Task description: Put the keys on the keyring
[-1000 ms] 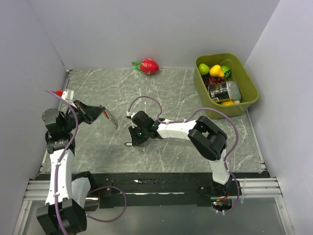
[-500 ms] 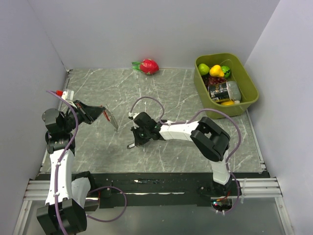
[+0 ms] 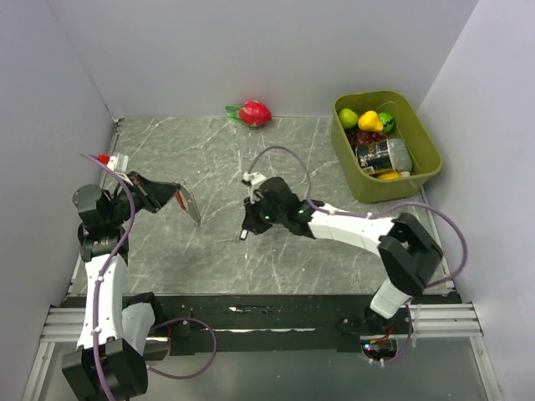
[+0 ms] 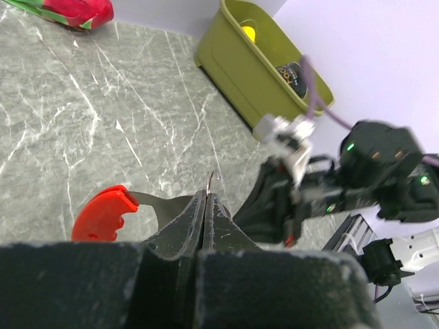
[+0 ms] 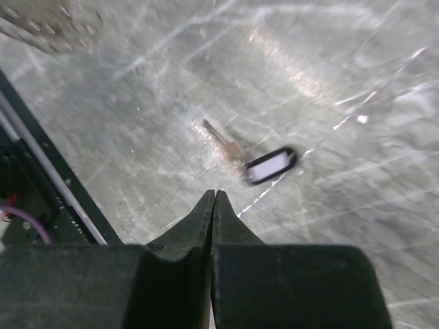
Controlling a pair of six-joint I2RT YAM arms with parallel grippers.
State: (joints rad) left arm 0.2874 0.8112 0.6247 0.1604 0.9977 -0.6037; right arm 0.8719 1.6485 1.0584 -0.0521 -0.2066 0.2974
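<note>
My left gripper point(image 3: 177, 194) is shut on the keyring point(image 3: 191, 206) and holds it above the left side of the table. In the left wrist view the tips point(image 4: 206, 199) pinch a thin wire loop, with a grey metal piece and its red crescent point(image 4: 101, 214) hanging to the left. My right gripper point(image 3: 245, 232) is shut and empty, low over the table's middle. In the right wrist view a small key point(image 5: 223, 140) with a black-rimmed white tag point(image 5: 271, 164) lies on the table just beyond the shut tips point(image 5: 213, 195). It is blurred.
A green bin point(image 3: 426, 167) with fruit and a can stands at the back right. A red dragon fruit point(image 3: 253, 112) lies by the back wall. The right arm point(image 4: 357, 178) shows close in front of the left gripper. Grey walls enclose the table.
The right arm has drawn back and up and its gripper has moved right and a little back, away from its earlier spot over the key. The left arm and keyring have not moved.
</note>
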